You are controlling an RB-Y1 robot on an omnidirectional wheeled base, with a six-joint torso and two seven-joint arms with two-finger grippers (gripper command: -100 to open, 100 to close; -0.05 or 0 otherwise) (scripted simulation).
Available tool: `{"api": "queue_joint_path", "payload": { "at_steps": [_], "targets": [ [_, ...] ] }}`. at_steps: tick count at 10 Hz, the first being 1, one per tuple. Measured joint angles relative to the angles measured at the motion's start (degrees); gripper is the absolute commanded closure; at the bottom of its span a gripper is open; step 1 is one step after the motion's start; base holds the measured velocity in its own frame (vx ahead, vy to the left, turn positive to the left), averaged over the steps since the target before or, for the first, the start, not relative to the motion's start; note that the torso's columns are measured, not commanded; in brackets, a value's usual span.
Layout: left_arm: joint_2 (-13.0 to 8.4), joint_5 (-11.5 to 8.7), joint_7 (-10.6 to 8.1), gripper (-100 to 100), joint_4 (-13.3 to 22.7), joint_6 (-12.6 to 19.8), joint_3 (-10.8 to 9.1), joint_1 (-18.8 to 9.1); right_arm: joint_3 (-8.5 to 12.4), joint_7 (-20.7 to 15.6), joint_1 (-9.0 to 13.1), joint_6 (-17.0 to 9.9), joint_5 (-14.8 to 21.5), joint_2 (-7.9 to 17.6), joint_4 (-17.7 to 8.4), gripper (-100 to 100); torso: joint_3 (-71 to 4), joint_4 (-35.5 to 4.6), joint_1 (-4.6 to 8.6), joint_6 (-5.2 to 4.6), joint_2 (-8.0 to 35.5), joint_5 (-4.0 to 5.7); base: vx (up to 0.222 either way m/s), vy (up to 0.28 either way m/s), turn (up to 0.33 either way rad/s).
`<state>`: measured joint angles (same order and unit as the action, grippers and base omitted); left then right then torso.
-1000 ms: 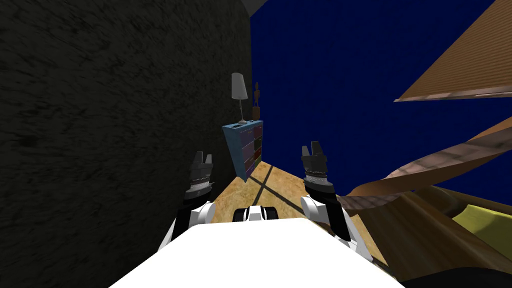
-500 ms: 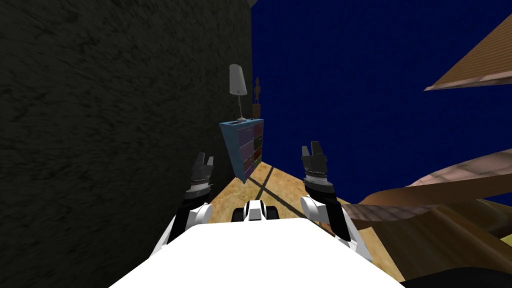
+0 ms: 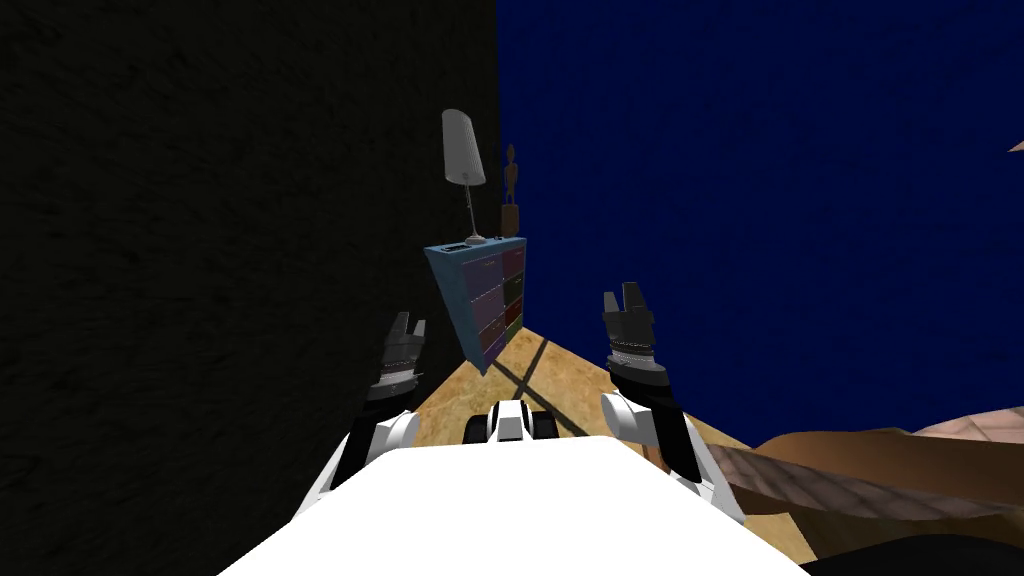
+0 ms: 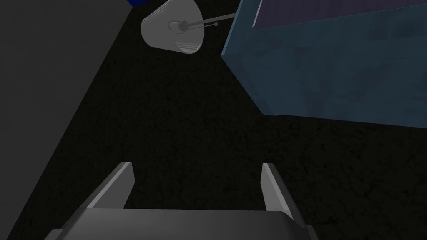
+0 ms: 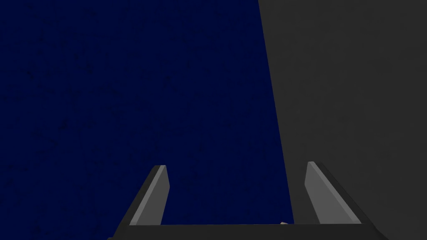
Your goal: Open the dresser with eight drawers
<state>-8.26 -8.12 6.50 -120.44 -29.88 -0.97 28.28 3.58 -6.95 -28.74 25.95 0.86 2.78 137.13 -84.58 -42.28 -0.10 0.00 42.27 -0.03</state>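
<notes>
Facing the blue box dresser with multicoloured drawer fronts (image 3: 485,300), well ahead against the dark wall (image 3: 200,250), left gripper (image 3: 408,325) and right gripper (image 3: 627,297) splayed empty: could scrape that wall or topple the white-shaded lamp (image 3: 463,150) on approach.

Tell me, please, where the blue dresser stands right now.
In the head view the blue dresser stands ahead in the corner where the dark wall meets the blue wall, with a white lamp on top.

My forearms (image 3: 628,412) wore white shells over black joints, with a ribbed grey-and-black band at each wrist. The left gripper (image 3: 410,322) and right gripper (image 3: 622,298) were dark boxes, each bearing two thin, light grey blade fingers (image 4: 273,187).
</notes>
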Motion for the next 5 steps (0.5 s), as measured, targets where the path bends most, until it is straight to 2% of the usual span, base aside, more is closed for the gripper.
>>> {"api": "queue_joint_path", "payload": {
  "at_steps": [5],
  "targets": [
    [-1.22,-2.7,-1.82,-100,5.33,0.22,-2.48,-0.77,0.0,0.0,0.0,0.0,0.0,0.0,0.0,0,-0.01,0.0,0.08,0.0,-0.04,0.01,0.171,-0.132,0.066]
  ]
}}
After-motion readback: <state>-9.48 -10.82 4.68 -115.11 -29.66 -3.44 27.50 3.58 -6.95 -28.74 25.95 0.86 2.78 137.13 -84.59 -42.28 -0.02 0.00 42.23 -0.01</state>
